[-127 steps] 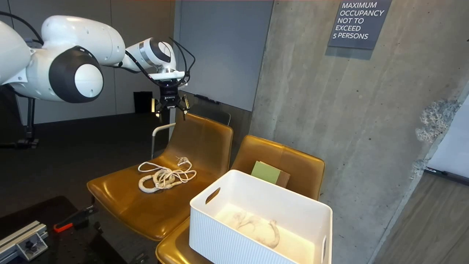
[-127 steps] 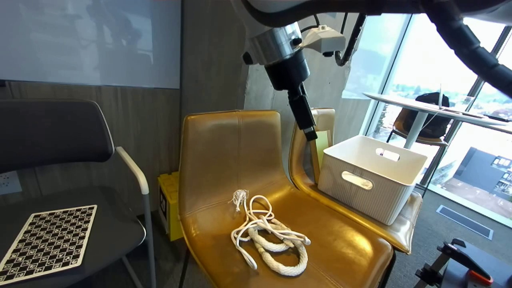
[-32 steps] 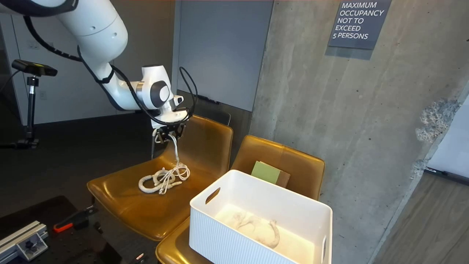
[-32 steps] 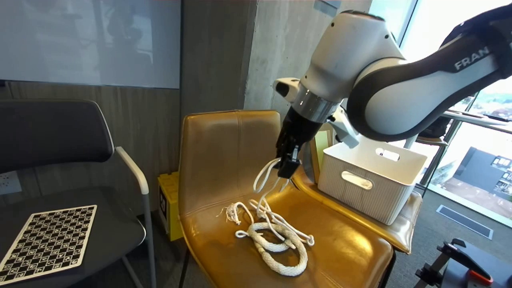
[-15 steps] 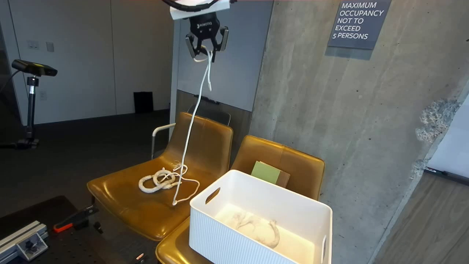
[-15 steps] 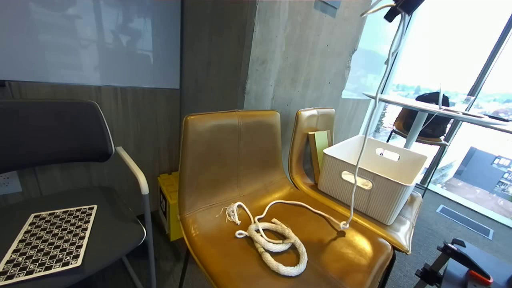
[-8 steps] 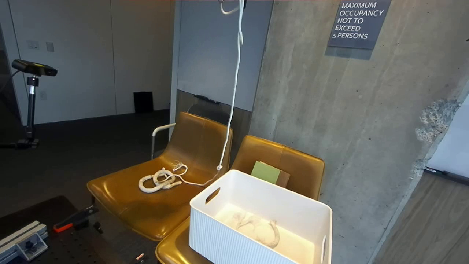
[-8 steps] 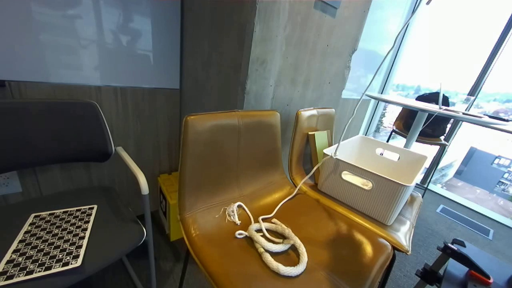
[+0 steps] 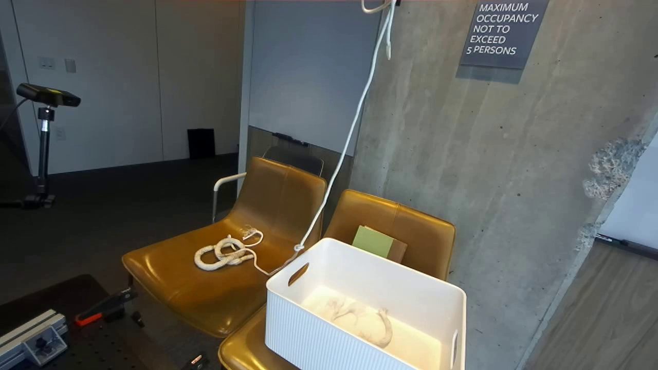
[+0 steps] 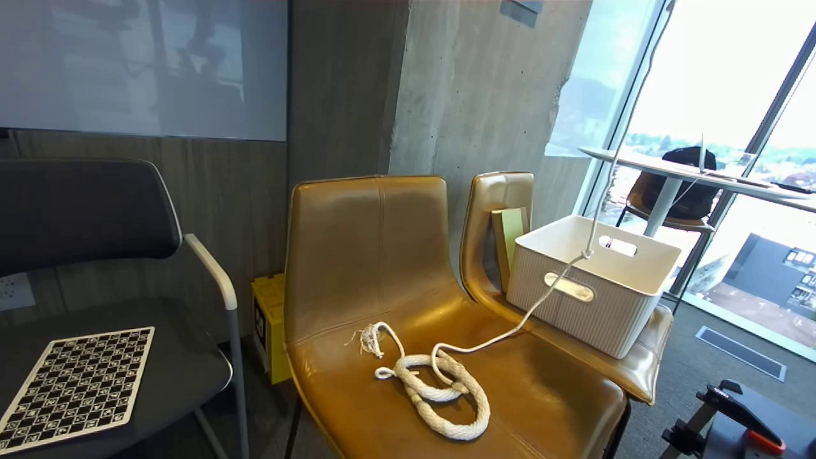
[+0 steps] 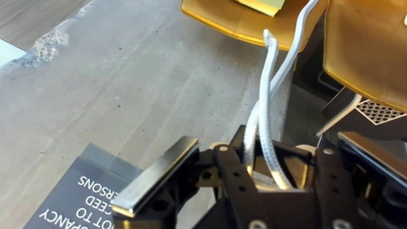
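In the wrist view, we look past a black-and-silver two-finger gripper (image 11: 270,152) that holds a thin white braided cord (image 11: 264,95) between its fingers. One strand ends in a short free tip; the other stretches away past a grey concrete wall (image 11: 143,86). A dark grey sign (image 11: 76,197) shows its white lettering upside down.

In an exterior view, we see the cord drop from the top edge to a small knot (image 9: 298,248) beside a white ribbed plastic bin (image 9: 308,324), then trail toward a coil of thick cream rope (image 9: 209,266) on a golden-brown leather chair (image 9: 190,293). A pale, rope-like piece (image 9: 386,329) lies inside the bin.

In an exterior view, we find a frayed white tuft (image 10: 370,340) lying near the coil on the seat. The cord slants up across the bin's front; we cannot tell whether they touch. A flat black-and-white patterned board (image 10: 80,382) rests on a charcoal-grey armchair (image 10: 76,210).
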`<act>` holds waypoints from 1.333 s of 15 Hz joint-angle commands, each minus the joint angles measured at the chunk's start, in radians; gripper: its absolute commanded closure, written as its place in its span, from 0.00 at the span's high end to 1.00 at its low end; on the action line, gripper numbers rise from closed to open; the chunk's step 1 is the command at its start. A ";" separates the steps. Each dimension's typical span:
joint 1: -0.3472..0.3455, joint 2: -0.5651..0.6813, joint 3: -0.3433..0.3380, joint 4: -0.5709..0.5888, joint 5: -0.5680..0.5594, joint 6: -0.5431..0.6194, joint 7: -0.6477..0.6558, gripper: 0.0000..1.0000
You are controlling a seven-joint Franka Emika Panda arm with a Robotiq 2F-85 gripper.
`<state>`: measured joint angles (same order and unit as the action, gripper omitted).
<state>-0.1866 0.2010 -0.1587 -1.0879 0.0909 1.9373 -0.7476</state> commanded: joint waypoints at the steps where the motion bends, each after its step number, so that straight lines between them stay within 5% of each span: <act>1: -0.078 0.163 -0.018 0.241 0.063 -0.080 -0.021 0.00; 5: -0.176 0.303 -0.009 0.424 0.098 -0.174 -0.042 0.00; 7: -0.204 0.325 0.023 0.411 0.042 -0.208 -0.070 0.00; 20: -0.178 0.482 -0.008 0.103 -0.035 -0.162 -0.324 0.00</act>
<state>-0.3643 0.6683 -0.1671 -0.9148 0.0744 1.7534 -1.0165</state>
